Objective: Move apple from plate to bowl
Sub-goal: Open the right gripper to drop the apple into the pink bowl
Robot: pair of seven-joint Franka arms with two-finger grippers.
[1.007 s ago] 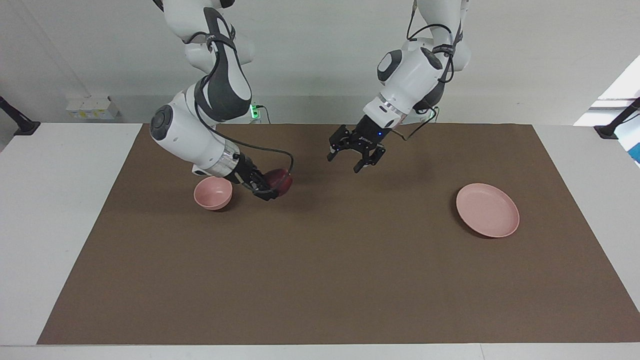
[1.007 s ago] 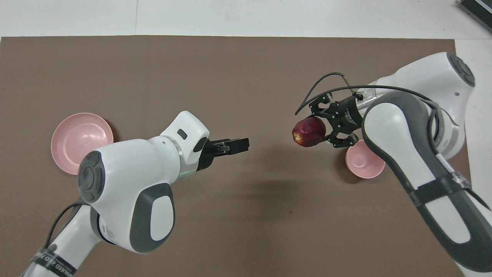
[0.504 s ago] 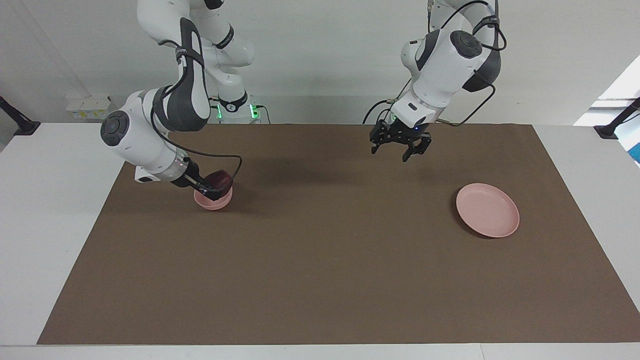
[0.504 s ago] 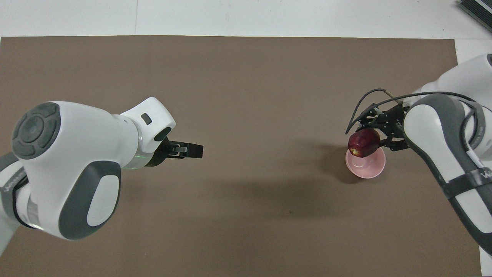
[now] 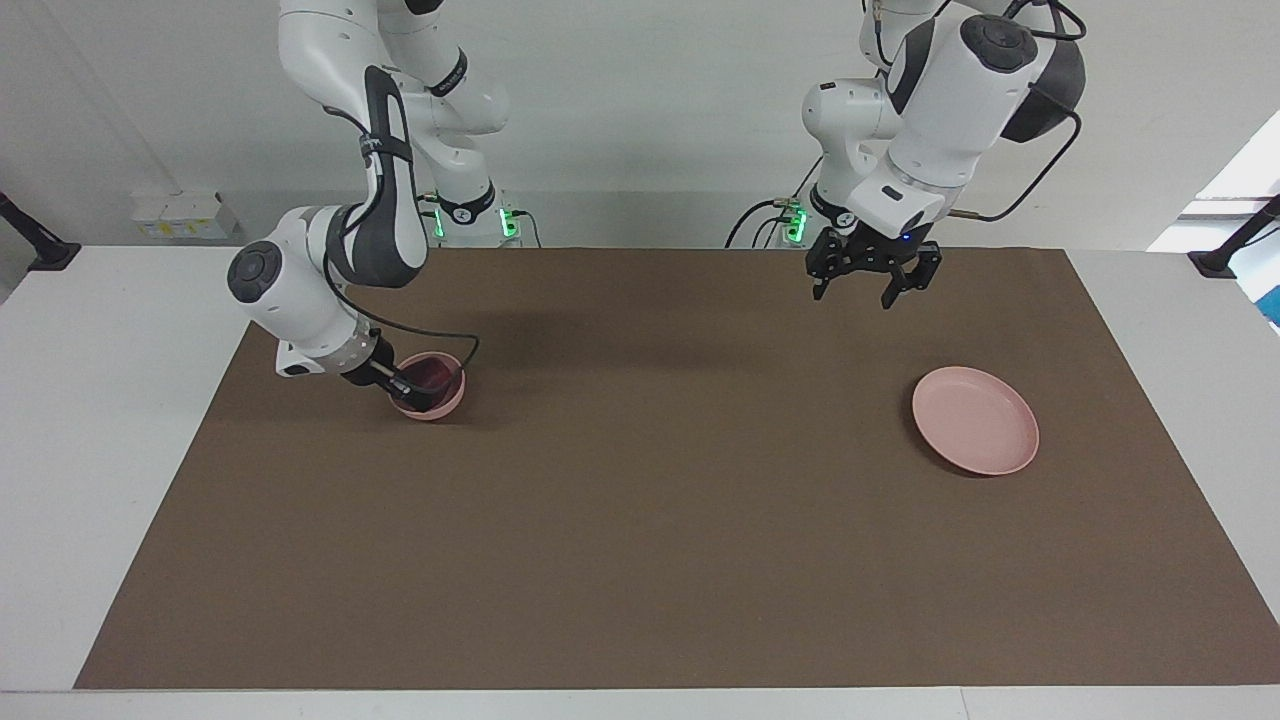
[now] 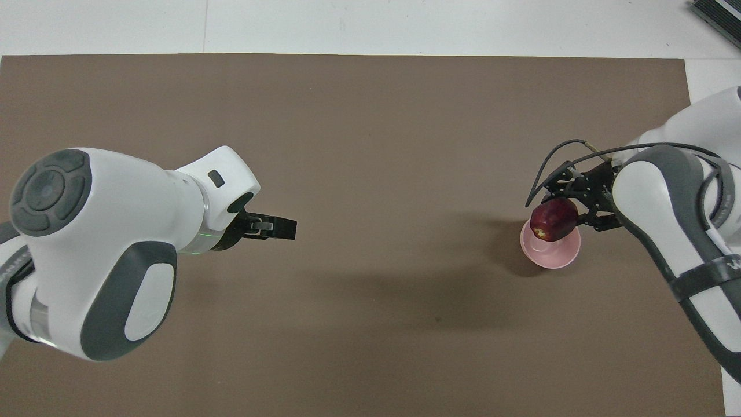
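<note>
Right gripper (image 5: 415,388) clamping apple (image 5: 430,376) low over bowl (image 5: 447,402), left gripper (image 5: 869,284) raised, spread.

Both arms are built of glossy white rounded shells with dark grey panels along their sides and round dark grey caps over the joints. A silvery metal ring closes each wrist, and past it sits a black pincer: the right pincer (image 5: 415,385) and the left pincer (image 5: 871,283), both made of angular black links. Thin black cables loop freely from each forearm to the wrist. Small lettering runs along the grey bands, too small to read. Green lights glow at the arm bases, and a small blue light shows at the left wrist.
</note>
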